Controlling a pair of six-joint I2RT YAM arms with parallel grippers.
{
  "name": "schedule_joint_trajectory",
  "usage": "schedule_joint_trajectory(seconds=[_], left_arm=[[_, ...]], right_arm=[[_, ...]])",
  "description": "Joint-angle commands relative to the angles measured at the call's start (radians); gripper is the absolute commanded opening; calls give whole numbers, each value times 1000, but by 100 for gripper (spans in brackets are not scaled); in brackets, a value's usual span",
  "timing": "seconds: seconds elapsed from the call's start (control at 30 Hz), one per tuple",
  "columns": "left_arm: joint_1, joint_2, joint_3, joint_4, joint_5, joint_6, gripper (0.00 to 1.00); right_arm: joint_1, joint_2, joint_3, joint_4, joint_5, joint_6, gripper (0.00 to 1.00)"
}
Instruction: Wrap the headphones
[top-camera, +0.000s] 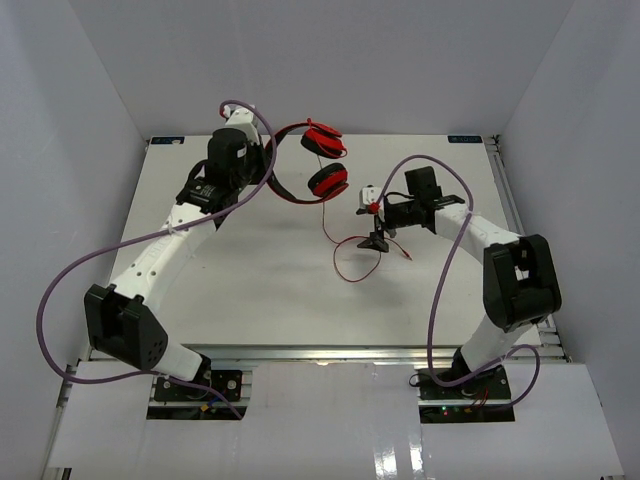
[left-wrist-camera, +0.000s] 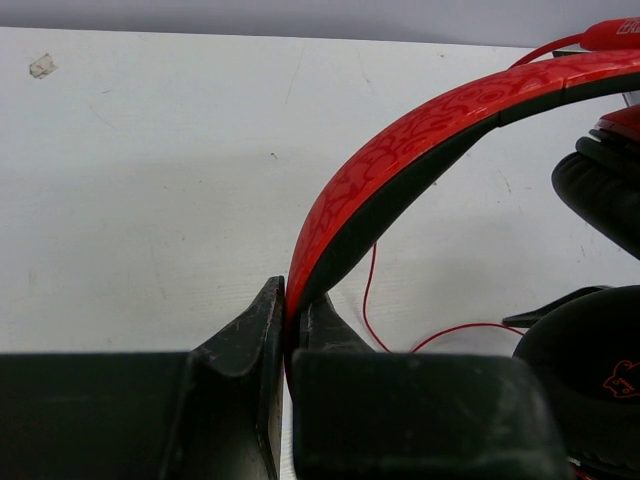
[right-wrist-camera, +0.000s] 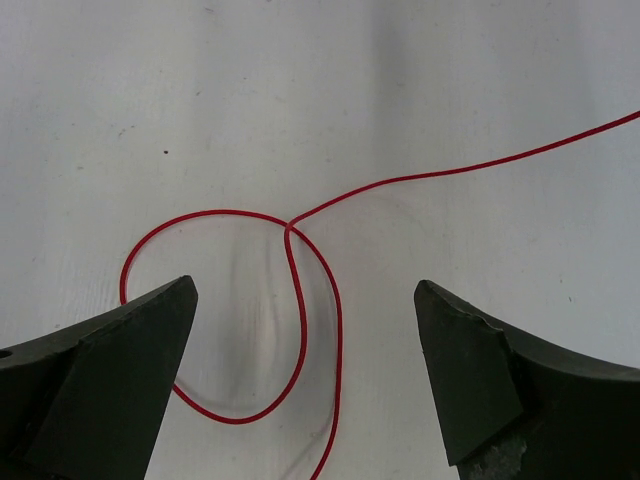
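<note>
The red headphones (top-camera: 322, 160) are held up above the far middle of the table, their two cups (top-camera: 328, 181) with black pads hanging to the right of my left gripper (top-camera: 268, 172). That gripper (left-wrist-camera: 288, 318) is shut on the red, black-lined headband (left-wrist-camera: 400, 150). The thin red cable (top-camera: 352, 262) drops from the near cup and lies in loose loops on the table. My right gripper (top-camera: 373, 220) hovers over those loops, open. In the right wrist view the cable (right-wrist-camera: 300, 300) crosses itself on the table between the wide-apart fingers (right-wrist-camera: 120, 370) of the gripper (right-wrist-camera: 305, 292), touching neither.
The white table (top-camera: 250, 290) is ringed by grey walls, with its far edge just behind the headphones. Thick purple robot cables (top-camera: 60, 285) (top-camera: 440, 270) arc off the left arm and over the right arm. A small scrap (left-wrist-camera: 42, 66) lies on the far table.
</note>
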Motion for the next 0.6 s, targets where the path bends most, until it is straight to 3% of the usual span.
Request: schedule_joint_trajectory(seconds=[0.0,0.33,0.43,0.57], left_arm=[[8,-96,67,28,18,-30,0],[35,-136,73,16,14,-21,0],[49,-140,76,19,15,-33,0],[78,-129,78,39,17,-64,0]], right_arm=[[51,70,44,41,86,-24,93],[53,200,104,40,192,41,81],[53,243,141,13,205,44,68],[54,227,151,-79,146,7,38]])
